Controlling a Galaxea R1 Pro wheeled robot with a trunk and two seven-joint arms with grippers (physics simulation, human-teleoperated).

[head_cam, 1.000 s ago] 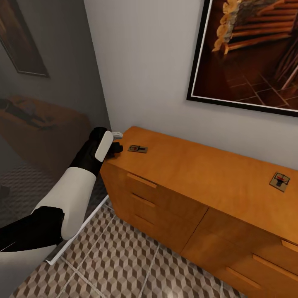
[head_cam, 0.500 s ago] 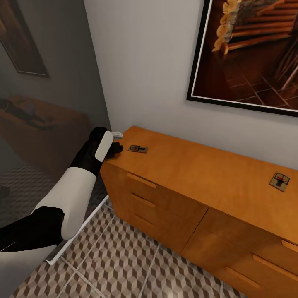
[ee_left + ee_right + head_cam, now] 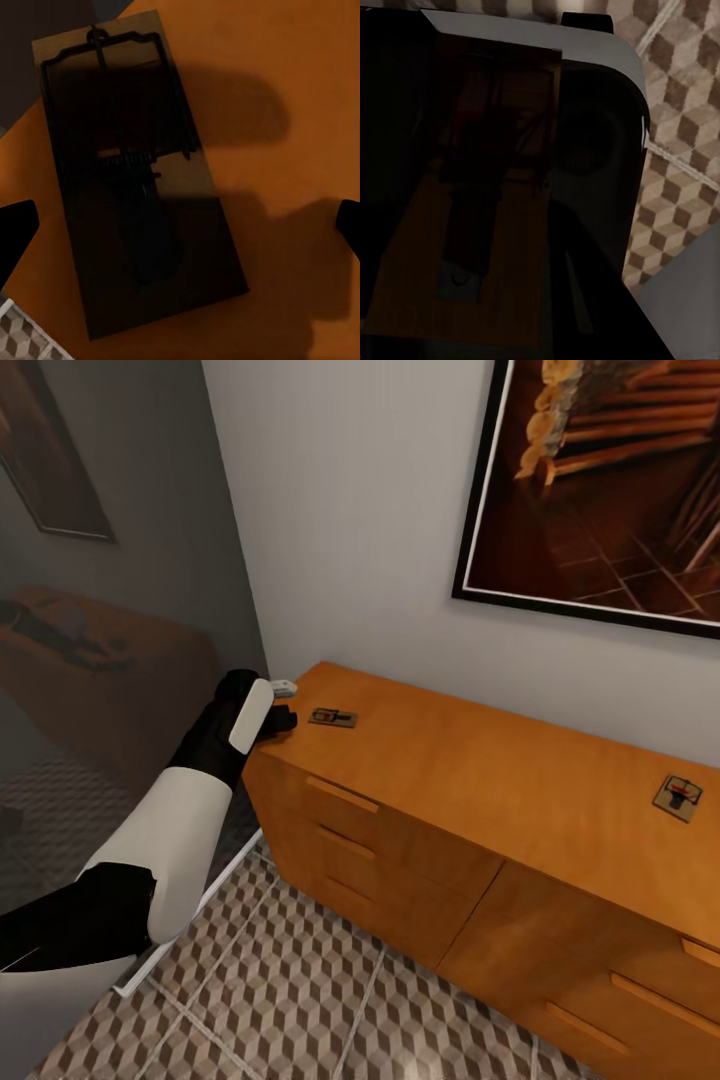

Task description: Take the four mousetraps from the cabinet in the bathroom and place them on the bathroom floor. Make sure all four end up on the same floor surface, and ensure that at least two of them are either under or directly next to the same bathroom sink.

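Three mousetraps (image 3: 333, 718) on cabinet (image 3: 480, 780); left end effector (image 3: 180, 225) wide, right's grip unclear

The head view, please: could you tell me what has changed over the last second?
Only the camera tilted slightly; the painting sits a touch differently in frame. The left gripper stays at the cabinet corner beside the near mousetrap; the far mousetrap is unmoved.

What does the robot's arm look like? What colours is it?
In the head view, the left arm is chunky and rounded, with smooth white shells and black sections at the joints. Near the wrist it turns black, with a pale grey-white oblong panel on the side. The left end effector has one pale fingertip and one black; in the left wrist view, its fingertips look black.
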